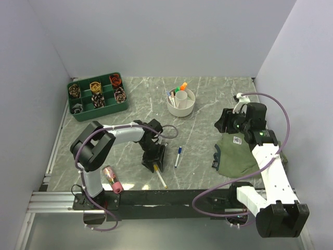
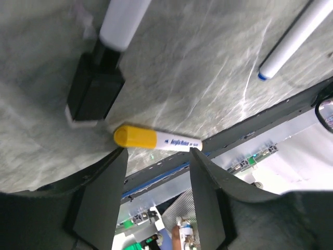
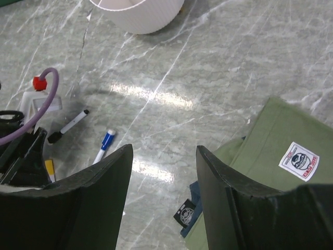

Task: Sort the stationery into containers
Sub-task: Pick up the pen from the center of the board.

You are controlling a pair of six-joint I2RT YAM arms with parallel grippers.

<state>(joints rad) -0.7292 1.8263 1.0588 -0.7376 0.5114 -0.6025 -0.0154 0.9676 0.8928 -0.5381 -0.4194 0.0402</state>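
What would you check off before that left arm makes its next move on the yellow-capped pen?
1. Left gripper open: ok, fingers apart, nothing held.
2. Yellow-capped pen lined up: probably not ok; it lies lengthwise along the gap, one end hidden behind a finger.
3. Neighbour clear: cannot tell; a black-capped marker sits close by the yellow cap.
4. Bowl ready: ok, upright, top open.
5. Room in its compartments: cannot tell from here.
6. Right gripper out of the way: ok, open, empty, near the pouch.
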